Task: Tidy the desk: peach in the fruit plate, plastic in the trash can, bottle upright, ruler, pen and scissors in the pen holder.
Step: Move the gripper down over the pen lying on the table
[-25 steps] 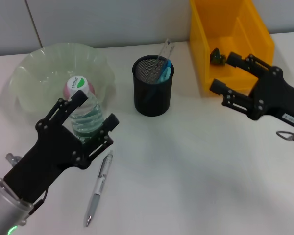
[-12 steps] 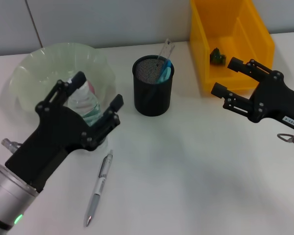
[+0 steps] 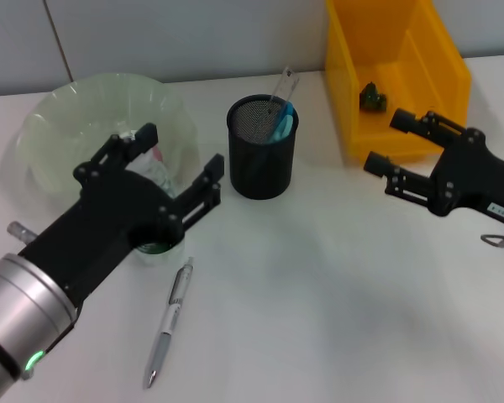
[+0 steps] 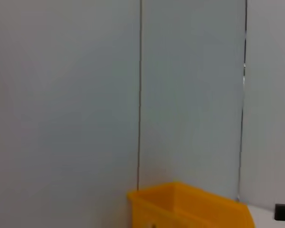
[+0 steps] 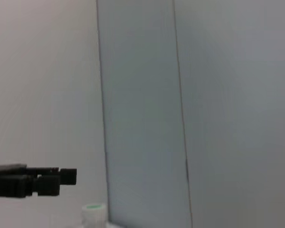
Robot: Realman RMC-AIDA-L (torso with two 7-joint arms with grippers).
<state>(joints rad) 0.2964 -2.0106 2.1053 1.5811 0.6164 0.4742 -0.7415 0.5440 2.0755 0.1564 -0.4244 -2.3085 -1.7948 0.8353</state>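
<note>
The yellow trash can (image 3: 378, 50) is seen at 1 o'clock, the fruit plate (image 3: 59, 126) at 10. The left gripper (image 3: 172, 164), fingers apart, is set around the bottle (image 3: 155, 180), which stands between them. The right gripper (image 3: 395, 143) is held open at 3. The pen (image 3: 170, 319) lies at 7.

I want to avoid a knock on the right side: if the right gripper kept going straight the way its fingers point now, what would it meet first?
The right gripper points toward the robot's left, with its open fingers beside the yellow bin. The first thing in that line looks like the black mesh pen holder, across bare table. Depth and height are unclear, so it might pass above it.
</note>
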